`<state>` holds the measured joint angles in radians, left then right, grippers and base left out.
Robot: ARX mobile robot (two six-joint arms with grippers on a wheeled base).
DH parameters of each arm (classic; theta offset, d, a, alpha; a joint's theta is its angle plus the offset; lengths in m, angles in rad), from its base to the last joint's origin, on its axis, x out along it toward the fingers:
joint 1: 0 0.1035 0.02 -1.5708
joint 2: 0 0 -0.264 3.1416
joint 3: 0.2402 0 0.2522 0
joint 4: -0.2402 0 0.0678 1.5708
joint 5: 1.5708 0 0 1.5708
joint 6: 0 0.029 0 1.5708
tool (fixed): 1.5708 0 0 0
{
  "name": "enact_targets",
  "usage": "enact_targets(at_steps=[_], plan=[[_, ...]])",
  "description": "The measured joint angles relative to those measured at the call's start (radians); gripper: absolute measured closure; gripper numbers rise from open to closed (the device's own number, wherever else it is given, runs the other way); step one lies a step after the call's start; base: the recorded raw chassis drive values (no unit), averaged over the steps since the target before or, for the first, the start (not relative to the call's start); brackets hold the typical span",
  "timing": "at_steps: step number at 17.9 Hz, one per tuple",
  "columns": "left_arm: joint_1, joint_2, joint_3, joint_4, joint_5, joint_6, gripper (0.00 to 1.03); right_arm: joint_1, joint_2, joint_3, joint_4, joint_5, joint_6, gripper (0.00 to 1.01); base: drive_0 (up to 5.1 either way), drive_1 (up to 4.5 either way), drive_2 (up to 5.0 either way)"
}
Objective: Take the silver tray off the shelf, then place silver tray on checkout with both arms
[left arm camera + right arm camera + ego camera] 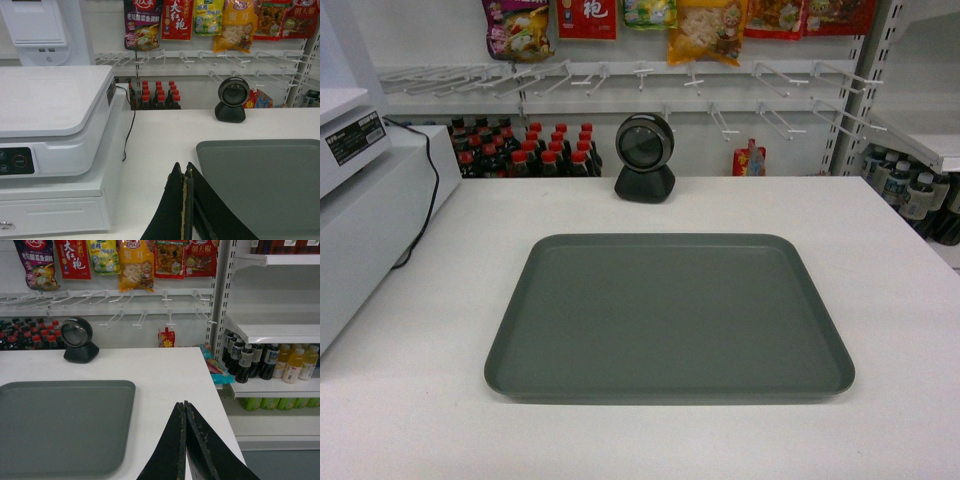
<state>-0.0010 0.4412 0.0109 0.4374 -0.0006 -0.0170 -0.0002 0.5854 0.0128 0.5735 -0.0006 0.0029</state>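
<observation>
The silver tray (pixel 670 315) lies flat on the white checkout (pixel 880 250), in front of the round black scanner (pixel 644 157). Neither gripper shows in the head view. In the left wrist view my left gripper (pixel 182 167) is shut with nothing in it, over the counter just left of the silver tray (pixel 265 185). In the right wrist view my right gripper (pixel 183 404) is shut and empty, above the checkout (pixel 165 370) to the right of the silver tray (pixel 60 427). The shelf (pixel 275 330) stands to the right of the counter.
A white register (pixel 50 135) with a black cable (pixel 129 130) stands on the counter's left. Behind the counter hang snack packets (pixel 705 28) on wire hooks, with red-capped bottles (pixel 530 150) below. Drink bottles (pixel 270 360) fill the lower shelf boards at right.
</observation>
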Motion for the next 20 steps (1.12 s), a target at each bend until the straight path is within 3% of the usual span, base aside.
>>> enact_targets(at_steps=[13, 15, 17, 18, 19, 20], plan=[[0.000, -0.267, 0.000, -0.262, 0.000, 0.000, 1.02, 0.000, -0.353, 0.000, -0.339, 0.000, 0.000, 0.99, 0.0, 0.00, 0.0], [0.000, -0.374, 0.000, -0.425, 0.002, 0.000, 1.02, 0.000, -0.378, 0.000, -0.365, 0.000, 0.000, 0.99, 0.0, 0.00, 0.0], [0.000, -0.431, 0.005, -0.437, -0.002, 0.000, 1.02, 0.000, -0.407, 0.000, -0.393, 0.000, 0.000, 0.99, 0.0, 0.00, 0.0], [0.000, -0.431, 0.000, -0.446, -0.001, 0.000, 1.02, 0.000, -0.441, 0.000, -0.439, 0.000, 0.000, 0.99, 0.0, 0.00, 0.0], [0.000, -0.431, 0.000, -0.444, 0.001, 0.000, 1.02, 0.000, -0.520, 0.000, -0.562, -0.001, 0.000, 0.99, 0.0, 0.00, 0.0], [0.000, -0.431, 0.000, -0.438, -0.001, 0.000, 1.02, 0.000, -0.571, 0.000, -0.581, 0.000, 0.000, 0.99, 0.0, 0.00, 0.0]])
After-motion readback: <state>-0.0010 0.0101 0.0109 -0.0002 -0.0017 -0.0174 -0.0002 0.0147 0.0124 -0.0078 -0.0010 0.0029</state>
